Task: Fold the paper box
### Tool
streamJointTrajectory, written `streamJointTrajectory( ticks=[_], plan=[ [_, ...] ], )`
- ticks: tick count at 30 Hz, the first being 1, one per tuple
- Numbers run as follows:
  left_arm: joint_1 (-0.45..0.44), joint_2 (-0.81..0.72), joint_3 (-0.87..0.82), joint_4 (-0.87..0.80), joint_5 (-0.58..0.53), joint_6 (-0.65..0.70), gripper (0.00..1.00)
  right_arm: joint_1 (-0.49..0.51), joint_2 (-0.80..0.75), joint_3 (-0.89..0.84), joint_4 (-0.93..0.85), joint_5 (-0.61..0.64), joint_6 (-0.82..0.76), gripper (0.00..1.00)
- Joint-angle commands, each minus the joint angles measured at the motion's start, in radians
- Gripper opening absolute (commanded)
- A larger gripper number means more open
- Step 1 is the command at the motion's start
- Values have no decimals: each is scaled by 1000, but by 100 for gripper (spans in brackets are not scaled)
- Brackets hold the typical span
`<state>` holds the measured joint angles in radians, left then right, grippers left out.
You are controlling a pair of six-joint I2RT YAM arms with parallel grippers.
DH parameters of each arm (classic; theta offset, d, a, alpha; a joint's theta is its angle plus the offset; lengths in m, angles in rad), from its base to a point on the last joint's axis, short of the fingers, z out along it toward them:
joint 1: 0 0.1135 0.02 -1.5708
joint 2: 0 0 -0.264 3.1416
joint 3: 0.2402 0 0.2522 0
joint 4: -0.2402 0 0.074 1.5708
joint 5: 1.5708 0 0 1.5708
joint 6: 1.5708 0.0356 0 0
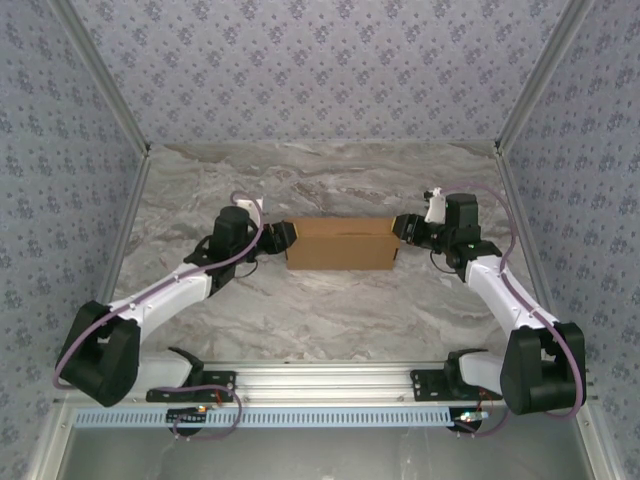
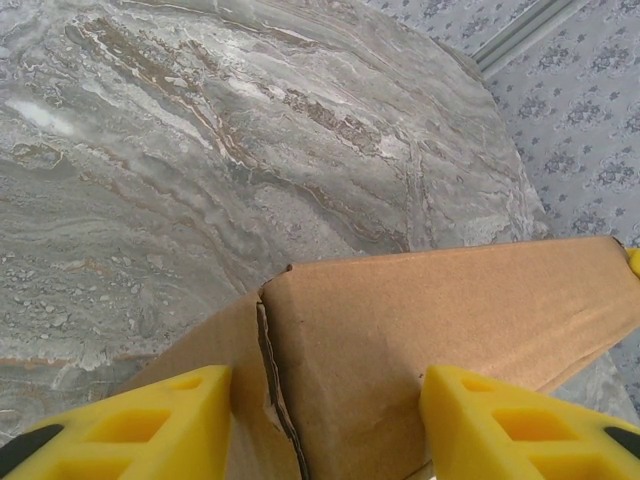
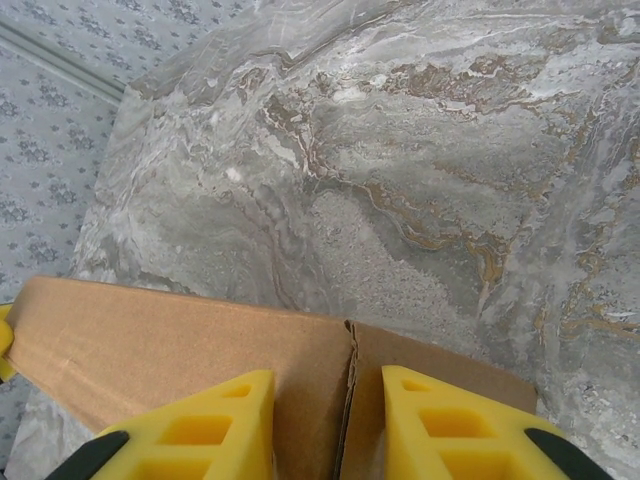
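The box lies at the middle of the marble desk. Its long axis runs left to right, parallel to the desk's near edge. It is folded up into a shallow brown block with a long face turned toward the arm bases. All the faces in view are shut, so its inside is hidden.

The left claw is at the box's left end and the right claw at its right end. The two point toward each other along the box's length.

From the left wrist, the box stretches away to the upper right. The left claw has its jaws well apart, with the yellow fingers either side of a corner edge. The fold there is creased and ragged. One finger is over the short end face and the other over the long face. I cannot tell whether the tips touch the cardboard.

From the right wrist, the box stretches away to the left. The right claw has its jaws apart too, though less widely, and the corner seam runs down the gap between them. Nothing is clamped in either claw.
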<state>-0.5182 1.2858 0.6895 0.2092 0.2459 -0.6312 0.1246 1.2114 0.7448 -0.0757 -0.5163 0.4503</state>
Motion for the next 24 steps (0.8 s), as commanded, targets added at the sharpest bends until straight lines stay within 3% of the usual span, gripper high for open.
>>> streamJointTrajectory(
  ticks=[1, 24],
  plan=[
    [-46, 39, 35, -11, 86, -4, 51, 52, 6, 34, -10, -94, 19, 30],
    [18, 292, 353, -30, 50, 74, 51, 81, 264, 277, 139, -36, 1, 27]
  ],
)
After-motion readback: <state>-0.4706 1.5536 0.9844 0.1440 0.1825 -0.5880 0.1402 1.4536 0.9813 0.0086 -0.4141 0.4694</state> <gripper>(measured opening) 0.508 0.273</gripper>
